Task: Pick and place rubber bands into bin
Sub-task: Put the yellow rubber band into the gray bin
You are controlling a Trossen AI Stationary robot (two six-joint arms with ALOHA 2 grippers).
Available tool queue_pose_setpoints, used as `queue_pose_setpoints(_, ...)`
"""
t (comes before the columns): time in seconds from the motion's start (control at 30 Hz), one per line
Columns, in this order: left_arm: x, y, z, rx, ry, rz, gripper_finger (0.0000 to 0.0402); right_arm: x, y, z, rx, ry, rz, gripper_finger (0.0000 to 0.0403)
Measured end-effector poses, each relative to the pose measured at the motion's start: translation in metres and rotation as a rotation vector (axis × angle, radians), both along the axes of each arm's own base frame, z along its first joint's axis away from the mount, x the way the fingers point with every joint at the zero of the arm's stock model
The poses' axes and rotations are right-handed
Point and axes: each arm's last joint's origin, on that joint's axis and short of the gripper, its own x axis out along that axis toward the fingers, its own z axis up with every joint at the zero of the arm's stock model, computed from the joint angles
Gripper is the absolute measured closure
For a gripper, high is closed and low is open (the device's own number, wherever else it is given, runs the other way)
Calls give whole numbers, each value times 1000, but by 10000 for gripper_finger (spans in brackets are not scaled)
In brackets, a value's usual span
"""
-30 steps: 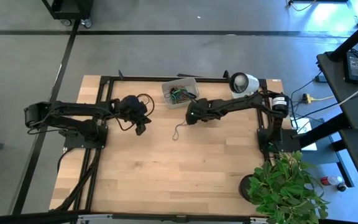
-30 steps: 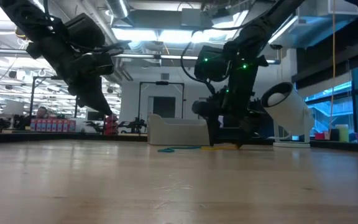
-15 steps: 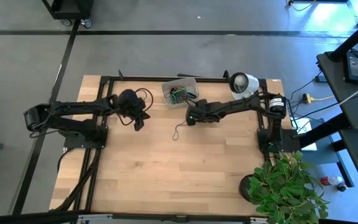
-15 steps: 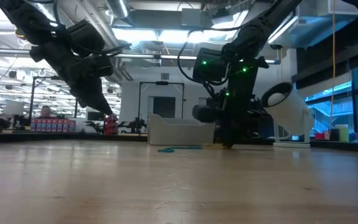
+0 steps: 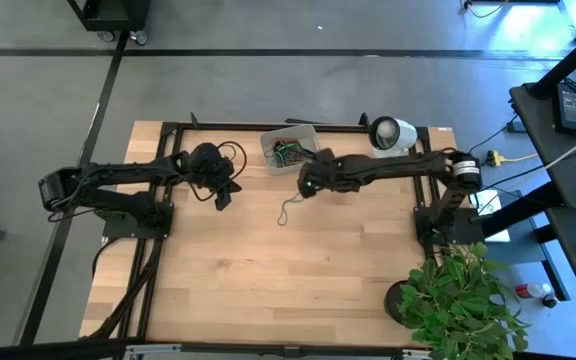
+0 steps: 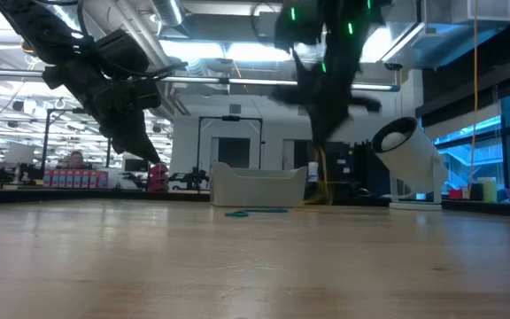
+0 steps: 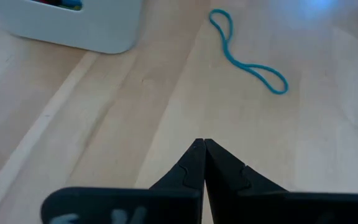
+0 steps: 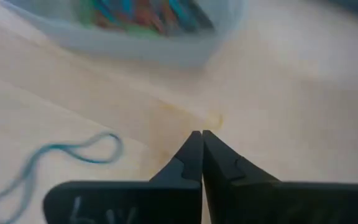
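The wooden bench (image 5: 268,260) stands in a large lit hall. The right gripper (image 8: 202,138) was down at the bench with jaws spread a moment ago; now it is lifted, jaws clenched, just beside the bin (image 5: 290,146). I cannot tell if it took a band. 1 teal rubber band (image 7: 247,51) lies on the wood near the bin, so I judge it is still to pick. The left gripper (image 7: 202,148) hovers, jaws clenched, empty.

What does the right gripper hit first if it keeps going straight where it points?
Probably the bin: the right gripper, fingers shut, points across bare table toward its near wall. Depth is unclear, so it may meet the tabletop first. The blue rubber band lies off to one side.
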Motion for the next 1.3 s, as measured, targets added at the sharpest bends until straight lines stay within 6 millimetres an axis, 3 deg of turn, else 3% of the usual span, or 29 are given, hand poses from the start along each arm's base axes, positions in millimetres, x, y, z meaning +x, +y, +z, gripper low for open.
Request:
queue_pose_setpoints(0.13, 0, -1, 0, -12, -7, -14, 400, 15, -2, 46, -106, -86, 71, 402)
queue_pose_setpoints(0.37, 0, -1, 0, -14, -6, -15, 400, 38, -27, 98, -343, -192, 146, 402)
queue_pose_setpoints(0.53, 0, -1, 0, -22, -4, -21, 399, 39, -51, 107, -417, -198, 152, 403)
queue_pose_setpoints(0.7, 0, -1, 0, -23, -5, -24, 400, 38, -75, 92, -393, -124, 124, 403)
queue_pose_setpoints(1.0, 0, -1, 0, -7, -1, -41, 400, 63, -110, 13, -181, -43, 155, 400)
queue_pose_setpoints(1.17, -1, -2, -2, -20, 13, -39, 399, 63, -122, -1, -162, -29, 111, 388)
queue_pose_setpoints(1.3, -2, -2, -2, -28, 21, -37, 400, 61, -128, -1, -129, -50, 115, 363)
